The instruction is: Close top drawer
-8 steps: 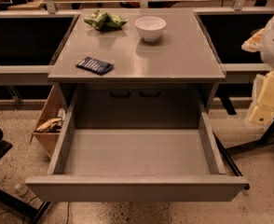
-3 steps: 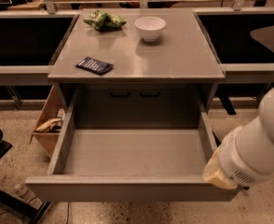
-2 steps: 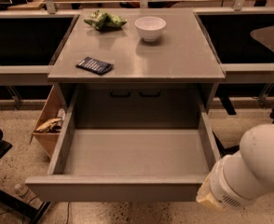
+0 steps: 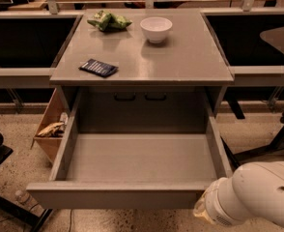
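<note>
The top drawer [image 4: 142, 158] is a wide grey drawer, pulled far out from under the grey cabinet top. Its deep tray is empty. Its plain flat front panel [image 4: 118, 196] runs along the bottom of the view. My white arm [image 4: 250, 197] comes in at the bottom right, and its end lies just in front of the panel's right end. The gripper itself is partly visible at the end of the arm.
On the cabinet top [image 4: 180, 62] lie a white bowl [image 4: 156, 29], a green snack bag [image 4: 108, 20] and a dark blue packet [image 4: 99, 67]. A light brown wooden box [image 4: 52, 127] stands on the floor at left. Dark table legs stand at right.
My arm has swung in from the right edge and dropped low, to the front right corner of the drawer. The drawer has not moved.
</note>
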`<control>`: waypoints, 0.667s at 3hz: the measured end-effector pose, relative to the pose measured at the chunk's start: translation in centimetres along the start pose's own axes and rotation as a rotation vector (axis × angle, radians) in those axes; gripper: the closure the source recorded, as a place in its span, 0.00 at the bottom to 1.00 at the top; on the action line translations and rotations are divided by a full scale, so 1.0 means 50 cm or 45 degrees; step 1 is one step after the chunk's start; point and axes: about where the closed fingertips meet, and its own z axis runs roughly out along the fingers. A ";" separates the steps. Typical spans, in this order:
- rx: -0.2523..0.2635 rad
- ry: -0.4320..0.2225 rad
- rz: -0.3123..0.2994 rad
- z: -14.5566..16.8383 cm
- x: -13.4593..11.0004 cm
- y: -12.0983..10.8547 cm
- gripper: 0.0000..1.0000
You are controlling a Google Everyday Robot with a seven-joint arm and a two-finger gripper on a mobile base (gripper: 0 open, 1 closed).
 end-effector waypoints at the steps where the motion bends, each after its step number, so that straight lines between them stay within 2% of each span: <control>1: 0.037 -0.017 -0.021 0.008 -0.009 -0.016 1.00; 2: 0.112 -0.056 -0.059 0.017 -0.043 -0.055 1.00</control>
